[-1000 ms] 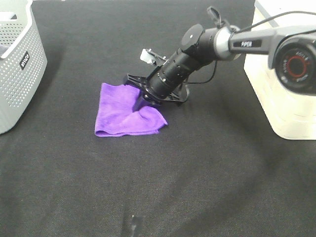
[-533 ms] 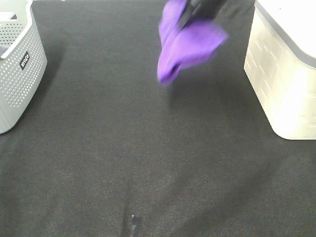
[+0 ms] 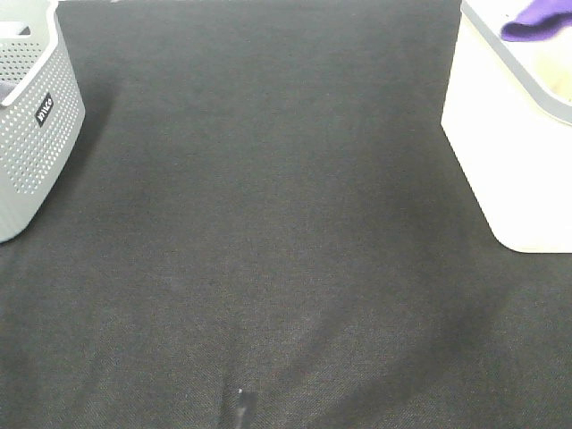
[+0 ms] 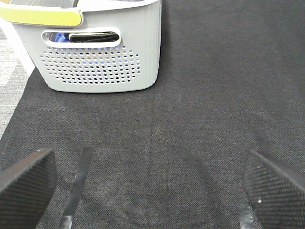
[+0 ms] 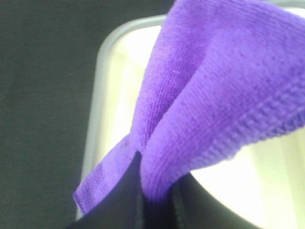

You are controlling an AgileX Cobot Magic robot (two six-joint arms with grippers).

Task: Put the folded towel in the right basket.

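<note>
Lifted off the black mat [image 3: 268, 223] since the earlier frame, the folded towel [image 3: 536, 20] hangs over the right basket [image 3: 487, 161], pinched in the closed right gripper [image 5: 143, 191]; transport appears complete, so releasing it inside should follow.

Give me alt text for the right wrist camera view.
A purple towel, pinched in the right pincer, hangs above the open white basket. The black mat shows beside the basket.

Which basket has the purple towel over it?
The white basket on the right: the purple towel hangs above its opening. The grey perforated basket sits far left.
</note>
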